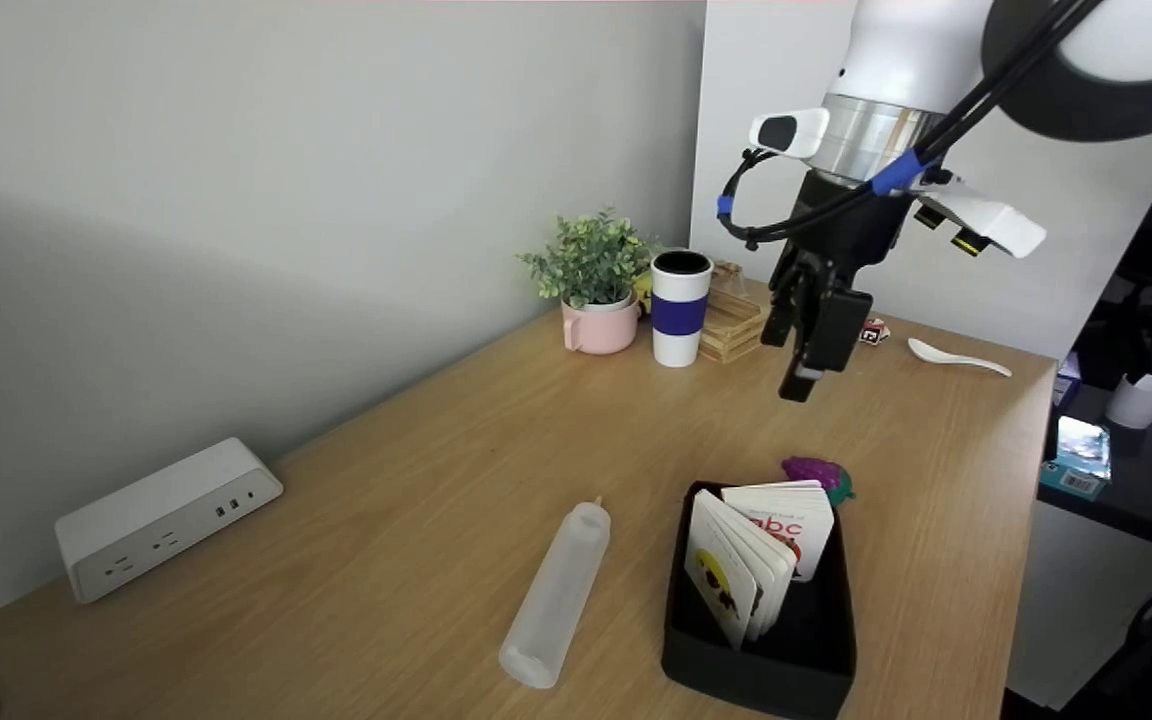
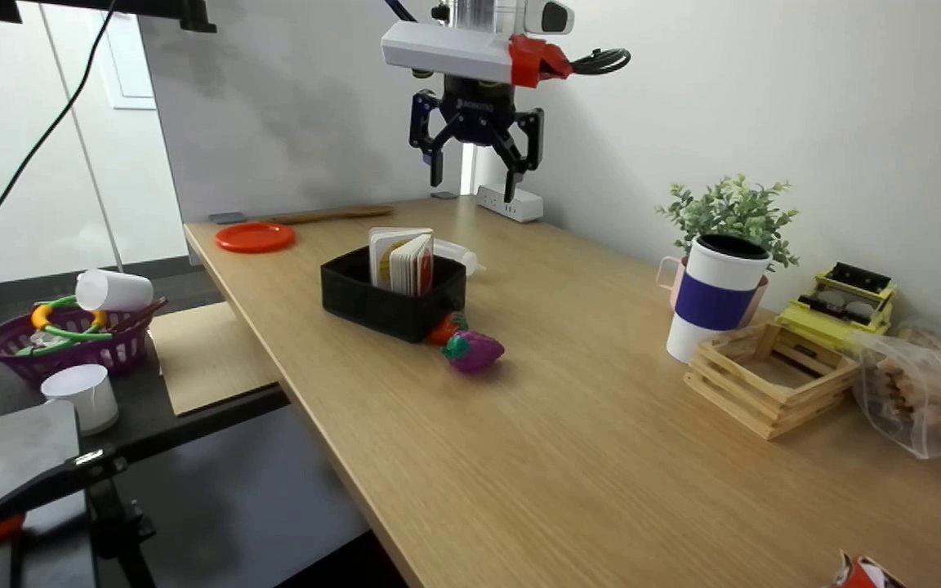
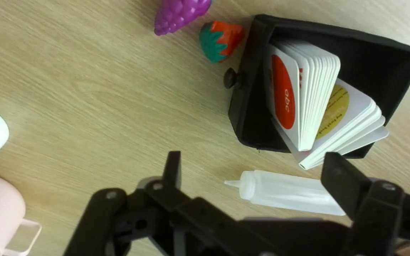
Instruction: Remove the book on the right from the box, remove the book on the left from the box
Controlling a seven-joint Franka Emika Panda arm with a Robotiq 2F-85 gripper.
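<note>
Gripper: one; its two fingers stand spread wide apart, hanging well above the one table.
Box: one, black, lower than the fingers; in the wrist view it shows higher up than the frame-right finger, with one knob on its end wall.
Books: two, both inside the box, below the fingers; whether they touch I can't say.
Abc book: one, at the knob end; in the wrist view it falls between the fingers sideways, nearer the frame-right one.
Yellow-oval book: one, pages fanned, up from the frame-right finger in the wrist view, a corner overlapping the rim nearest the fingers.
Squeeze bottle: one, lying on its side below the fingers; in the wrist view its nozzle lies between them and the frame-right finger covers part of its base end.
Purple toy: one, nearer the frame-left finger in the wrist view.
Red toy: one, likewise, just beside the box.
Tumbler: one, upright, left of the fingers in an exterior view.
Pink mug: one, farther left of them, one plant above its rim.
Spoon: one, white, right of the fingers in an exterior view.
</note>
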